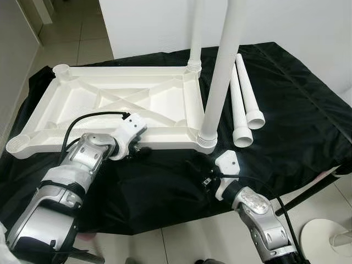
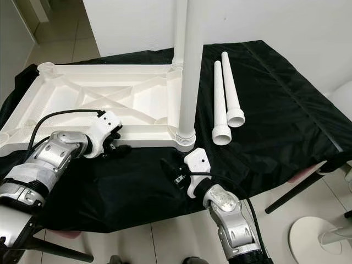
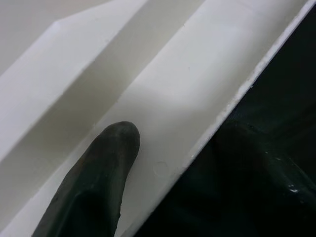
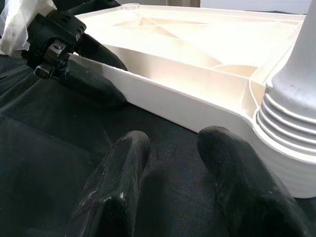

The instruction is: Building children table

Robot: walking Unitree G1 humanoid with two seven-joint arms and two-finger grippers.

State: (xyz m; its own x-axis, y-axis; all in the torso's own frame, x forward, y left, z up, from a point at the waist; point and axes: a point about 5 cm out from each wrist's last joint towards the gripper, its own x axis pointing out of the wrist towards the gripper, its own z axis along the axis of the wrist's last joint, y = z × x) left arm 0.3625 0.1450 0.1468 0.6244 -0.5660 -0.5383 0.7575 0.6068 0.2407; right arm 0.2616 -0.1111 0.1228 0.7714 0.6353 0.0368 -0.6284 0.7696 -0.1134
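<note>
A white plastic table top (image 1: 110, 99) lies upside down on a black cloth (image 1: 291, 110). Two white legs stand upright in its right corners, one near (image 1: 220, 71) and one far (image 1: 196, 33). Beside them on the cloth lie two loose legs (image 1: 237, 104). My left gripper (image 1: 140, 149) is at the table top's near rim (image 3: 197, 98), shut on it, with one finger (image 3: 106, 163) on the inner side and the other outside. My right gripper (image 4: 173, 140) rests open on the cloth, just in front of the near leg's ribbed base (image 4: 286, 133).
The cloth-covered surface ends close to my arms, with tiled floor (image 1: 181, 242) below. A black support bar (image 1: 308, 195) sticks out at the lower right, next to a round white base (image 1: 324, 236). A white wall (image 1: 286, 27) stands behind.
</note>
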